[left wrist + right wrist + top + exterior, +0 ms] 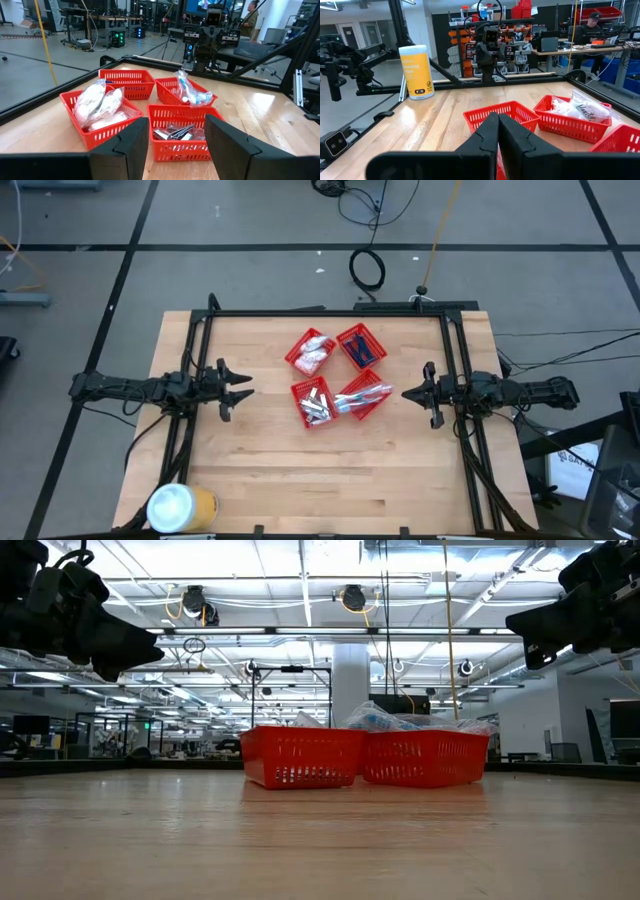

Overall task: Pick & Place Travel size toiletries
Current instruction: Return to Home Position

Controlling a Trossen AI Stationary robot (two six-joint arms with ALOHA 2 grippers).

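Note:
The travel size toiletries lie sorted in four red mesh baskets at the table's middle: white sachets [312, 352] [98, 106], dark blue razors [361, 346], silvery tubes [315, 404] [174, 133] and bagged toothbrushes [360, 394] [192, 93]. My left gripper [240, 386] [177, 134] hovers open to the left of the baskets, pointing level at them. My right gripper [406, 392] [498, 122] hovers shut to their right, also level. Neither touches anything.
A large yellow can with a white lid [182, 507] [417, 71] stands at the table's near left corner. A black frame [330, 313] runs along the far edge and both sides. Bare wood [330, 470] lies between the baskets and the near edge.

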